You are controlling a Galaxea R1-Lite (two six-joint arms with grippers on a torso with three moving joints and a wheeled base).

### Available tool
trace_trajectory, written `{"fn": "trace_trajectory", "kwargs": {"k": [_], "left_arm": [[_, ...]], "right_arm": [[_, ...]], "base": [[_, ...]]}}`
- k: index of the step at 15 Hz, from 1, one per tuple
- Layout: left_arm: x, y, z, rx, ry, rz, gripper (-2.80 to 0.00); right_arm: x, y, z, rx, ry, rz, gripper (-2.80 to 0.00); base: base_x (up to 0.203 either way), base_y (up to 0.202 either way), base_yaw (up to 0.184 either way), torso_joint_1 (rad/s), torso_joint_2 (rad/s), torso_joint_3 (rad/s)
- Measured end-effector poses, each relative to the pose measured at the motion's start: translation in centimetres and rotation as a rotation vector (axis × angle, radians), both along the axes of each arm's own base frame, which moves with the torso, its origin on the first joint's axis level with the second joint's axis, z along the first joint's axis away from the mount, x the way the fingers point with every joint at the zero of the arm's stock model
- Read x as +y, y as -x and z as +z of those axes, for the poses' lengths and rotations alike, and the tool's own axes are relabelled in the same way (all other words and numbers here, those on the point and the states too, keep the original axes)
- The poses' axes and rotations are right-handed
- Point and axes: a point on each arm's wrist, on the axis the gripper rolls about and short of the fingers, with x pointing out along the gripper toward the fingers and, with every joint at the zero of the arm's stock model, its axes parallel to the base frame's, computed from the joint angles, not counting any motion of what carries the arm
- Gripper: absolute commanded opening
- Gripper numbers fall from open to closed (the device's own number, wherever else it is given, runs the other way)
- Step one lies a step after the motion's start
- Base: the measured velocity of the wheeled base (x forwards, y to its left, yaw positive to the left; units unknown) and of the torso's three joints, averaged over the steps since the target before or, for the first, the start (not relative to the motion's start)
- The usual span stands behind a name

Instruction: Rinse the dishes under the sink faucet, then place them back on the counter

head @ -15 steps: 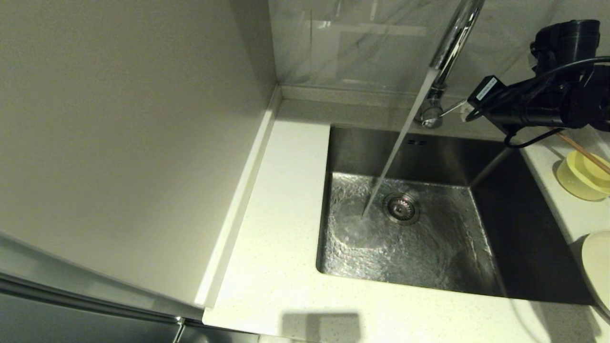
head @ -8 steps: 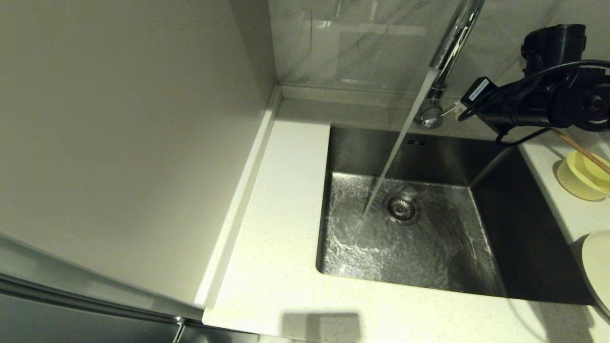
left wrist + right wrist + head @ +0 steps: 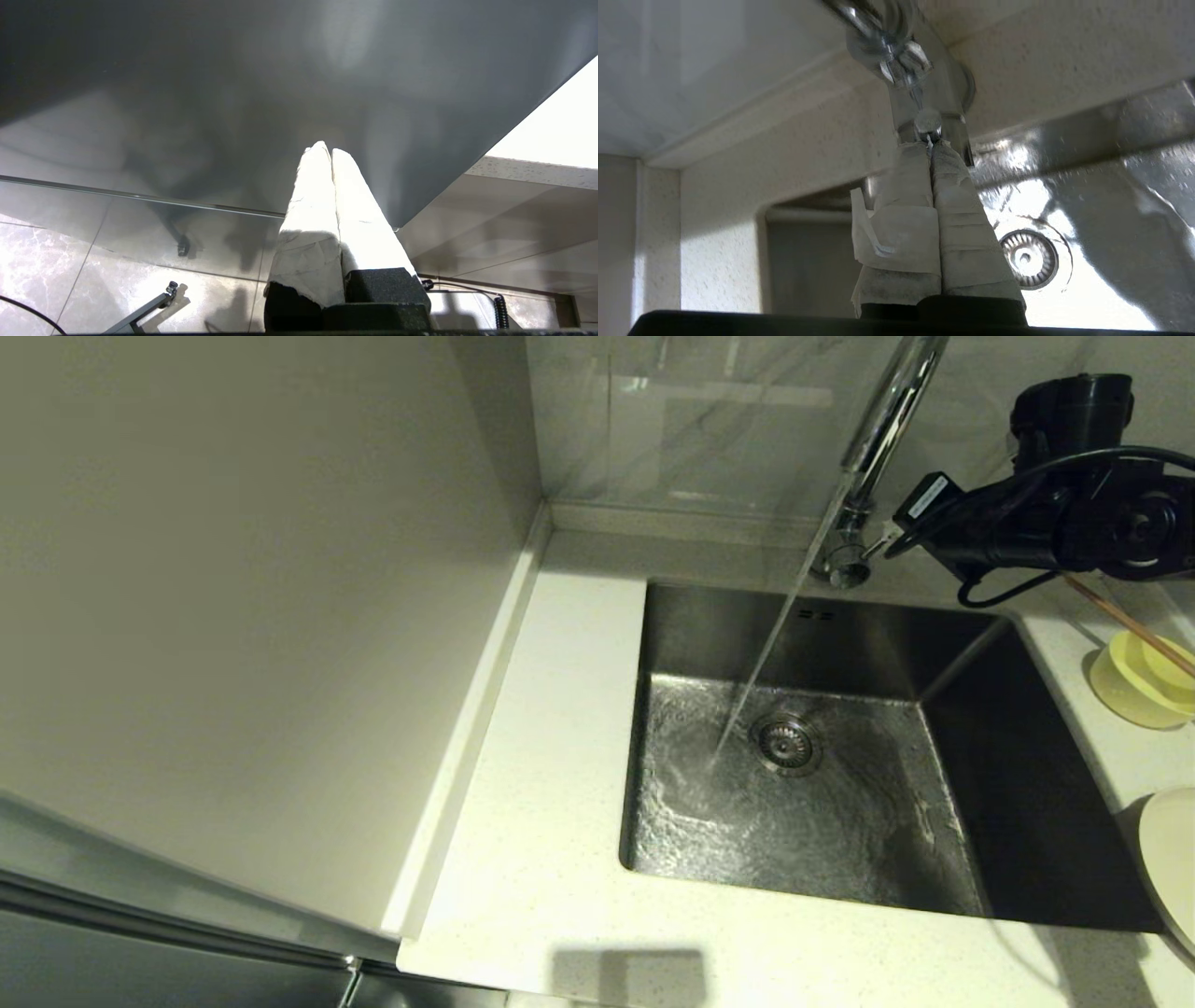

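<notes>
While pinched shut on thin chrome lever [image 3: 927,122] beside tall chrome gooseneck faucet [image 3: 873,439]: right gripper [image 3: 930,145]; lever stiff, slippery, best held at tip. Left gripper [image 3: 327,151]: closed, empty.

The head view is running dim and warm-tinted, with a light from above the far wall throwing pale streaked reflections at twelve o'clock. Glare is rippling off the wet floor of the sink [image 3: 794,803], while its wall toward three o'clock is sitting in deep shadow. A soft rectangular shadow is lying on the counter [image 3: 560,784] at six o'clock. Straight edges are bowing slightly toward the corners. In the left wrist view, white is blowing out at three o'clock and the taped fingers [image 3: 322,196] are overexposing. In the right wrist view, the faucet [image 3: 901,56] is blurring close to the lens, and sink water is glaring near five o'clock.
</notes>
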Motion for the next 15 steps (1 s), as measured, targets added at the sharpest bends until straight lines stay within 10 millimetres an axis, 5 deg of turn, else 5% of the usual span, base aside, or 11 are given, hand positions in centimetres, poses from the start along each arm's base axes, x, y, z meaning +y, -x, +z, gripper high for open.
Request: {"fn": "trace_trajectory", "kwargs": {"k": [10, 15], "left_arm": [[0.0, 0.0, 0.0, 0.0, 0.0, 0.0, -2.8], [0.0, 0.0, 0.0, 0.0, 0.0, 0.0, -2.8]], "right_arm": [[0.3, -1.0, 0.0, -0.035, 0.002, 0.024, -2.8], [0.0, 1.4, 1.8, -0.06, 0.015, 0.026, -2.8]], "base": [[0.0, 0.0, 0.0, 0.0, 0.0, 0.0], [0.0, 0.0, 0.0, 0.0, 0.0, 0.0]]}}
